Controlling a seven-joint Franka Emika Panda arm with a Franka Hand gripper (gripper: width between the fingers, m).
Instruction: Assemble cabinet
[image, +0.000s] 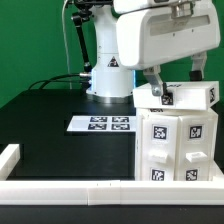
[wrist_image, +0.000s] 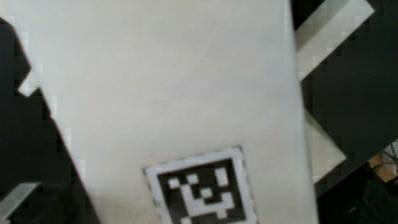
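The cabinet body (image: 176, 145) is a large white box with several square tags and stands at the exterior view's right, against the front rail. A smaller white tagged block (image: 180, 97) lies across its top. My gripper (image: 160, 88) hangs straight down onto the end of that block nearer the exterior view's left, its fingers spread wide. In the wrist view a white panel (wrist_image: 169, 90) with one tag (wrist_image: 205, 190) fills most of the picture, very close and blurred. My fingertips do not show clearly there, but the gripper is open.
The marker board (image: 102, 124) lies flat on the black table between the arm's base (image: 108, 80) and the cabinet. A long low white border rail (image: 70, 190) runs along the front edge, with a side rail running back at the exterior view's left (image: 10, 158). Cables (image: 55, 82) trail behind.
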